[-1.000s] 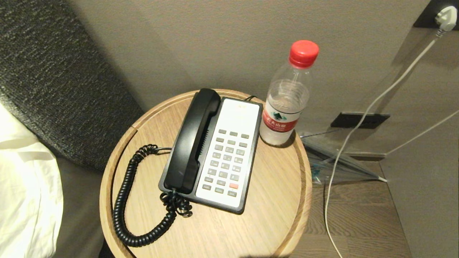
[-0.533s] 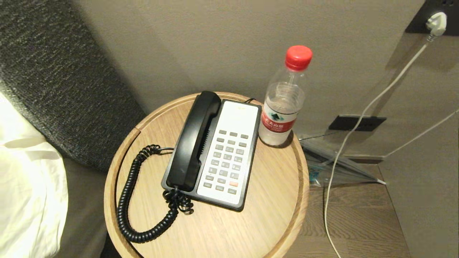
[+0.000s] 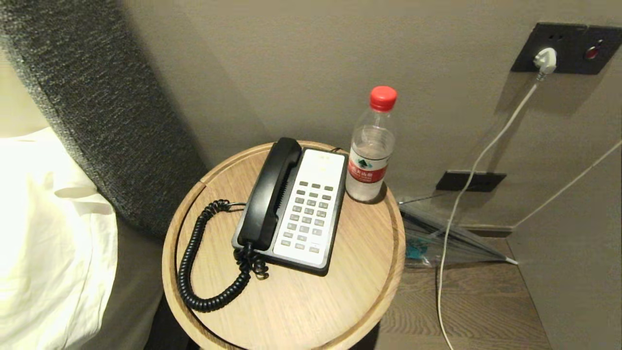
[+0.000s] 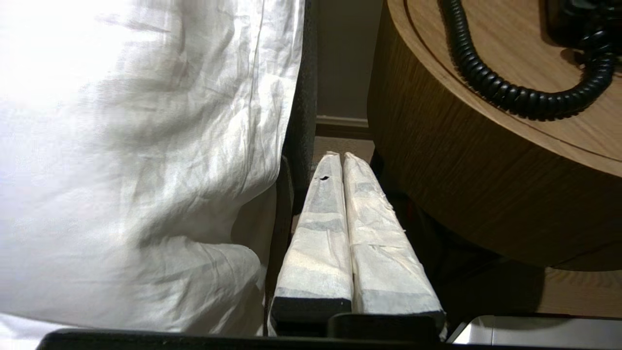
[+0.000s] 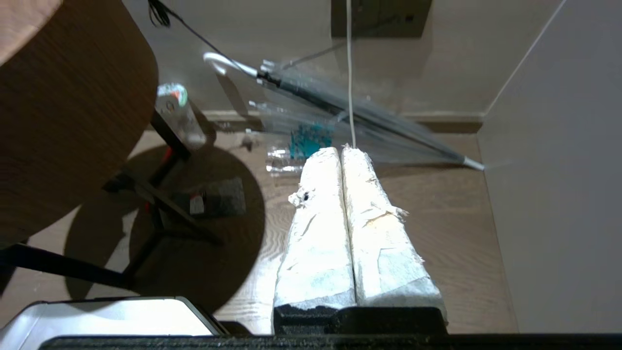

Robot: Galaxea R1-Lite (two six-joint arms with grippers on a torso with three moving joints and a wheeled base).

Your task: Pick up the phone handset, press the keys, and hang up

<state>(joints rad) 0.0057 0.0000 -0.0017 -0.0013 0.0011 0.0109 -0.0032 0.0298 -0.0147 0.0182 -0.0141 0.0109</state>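
Both grippers hang low and parked, outside the head view. Against the earlier head pictures the whole scene has shrunk and slid: the camera has drawn back and tipped up, so more wall shows, and the dark socket plate (image 3: 568, 47) with its white plug (image 3: 545, 59) now sits fully inside the upper right of the frame instead of at its corner. Nothing on the round wooden table (image 3: 340, 296) has itself shifted.

In the head view the phone handset (image 3: 270, 194) lies in its cradle on the left side of the phone base (image 3: 291, 262), at the middle of the frame. Its coiled cord (image 3: 192, 262) loops out to the lower left over the tabletop. The keys (image 3: 307, 218), grey with one red, fill the white faceplate just right of the handset. A water bottle (image 3: 368, 155) with a red cap stands upright just beyond the base's far right corner.

The left gripper (image 4: 337, 158) points along the gap between a white bedsheet (image 4: 136, 160) and the table's side, its taped jaws pressed together and empty. The right gripper (image 5: 340, 151) hangs beside the table over the wooden floor (image 5: 447, 228), jaws likewise together and empty, its tips aimed at a clear folded umbrella (image 5: 340, 104) lying by the wall.
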